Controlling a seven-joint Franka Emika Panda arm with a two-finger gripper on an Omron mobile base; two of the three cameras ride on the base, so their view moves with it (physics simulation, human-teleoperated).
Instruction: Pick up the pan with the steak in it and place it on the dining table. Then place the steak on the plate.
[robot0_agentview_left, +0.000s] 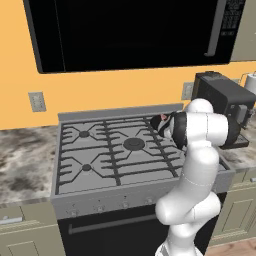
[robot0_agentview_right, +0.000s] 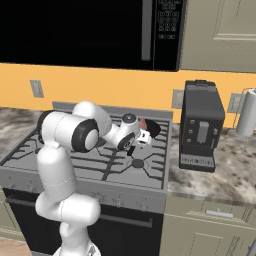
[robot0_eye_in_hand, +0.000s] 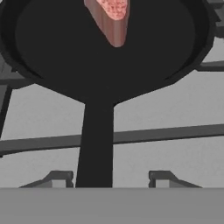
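Note:
The black pan (robot0_eye_in_hand: 105, 48) sits on the back right burner of the stove, with the pinkish steak (robot0_eye_in_hand: 113, 17) lying in it. Its long handle (robot0_eye_in_hand: 96, 144) runs straight down toward me in the hand view. My gripper (robot0_eye_in_hand: 109, 180) straddles that handle near its end, one fingertip (robot0_eye_in_hand: 59, 178) close on the left and the other standing off on the right, so the jaws are open around it. From the right base view, the gripper (robot0_agentview_right: 131, 150) points down just in front of the pan (robot0_agentview_right: 151, 129) and steak (robot0_agentview_right: 143, 123). The dining table and the plate are out of view.
Grey stove grates (robot0_agentview_left: 115, 150) spread left of the pan. A black microwave (robot0_agentview_left: 130, 30) hangs above. A black coffee machine (robot0_agentview_right: 201, 125) stands right of the stove on the granite counter (robot0_agentview_right: 215, 185), with a paper towel roll (robot0_agentview_right: 247, 112) beyond.

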